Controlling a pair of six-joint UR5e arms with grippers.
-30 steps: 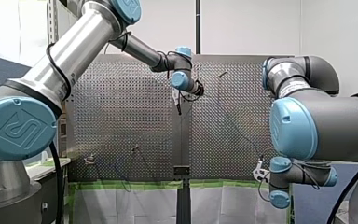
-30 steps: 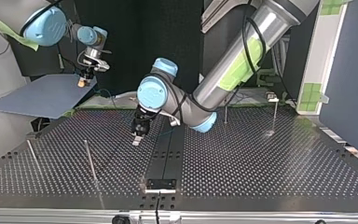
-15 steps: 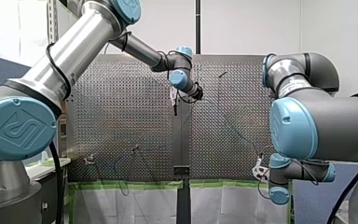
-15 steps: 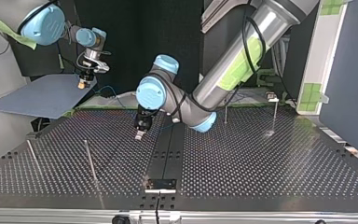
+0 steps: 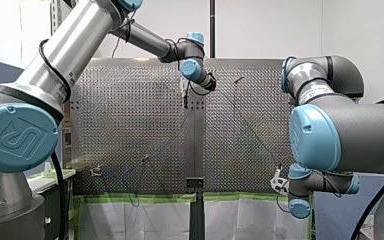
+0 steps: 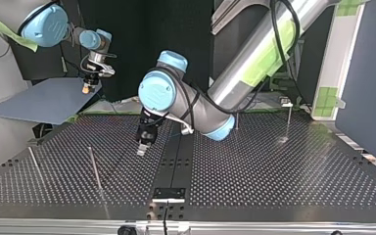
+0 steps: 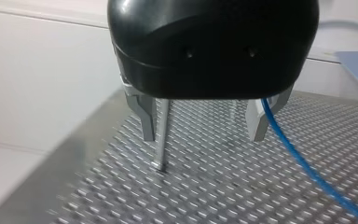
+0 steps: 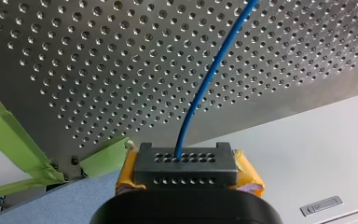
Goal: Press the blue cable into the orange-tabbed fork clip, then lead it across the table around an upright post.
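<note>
Black left gripper, 2 metal fingers spread empty, hangs near the upright steel post; my yellow-padded right gripper pinches the blue cable off the perforated table's corner. I'd keep it taut while wrapping.

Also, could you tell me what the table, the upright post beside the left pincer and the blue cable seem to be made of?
The table looks like sheet metal: grey, dull sheen, regular punched holes. The upright post seems metal too, a thin silvery rod with a bright highlight. The blue cable is probably plastic-sheathed: smooth, evenly blue, gently curving.
</note>
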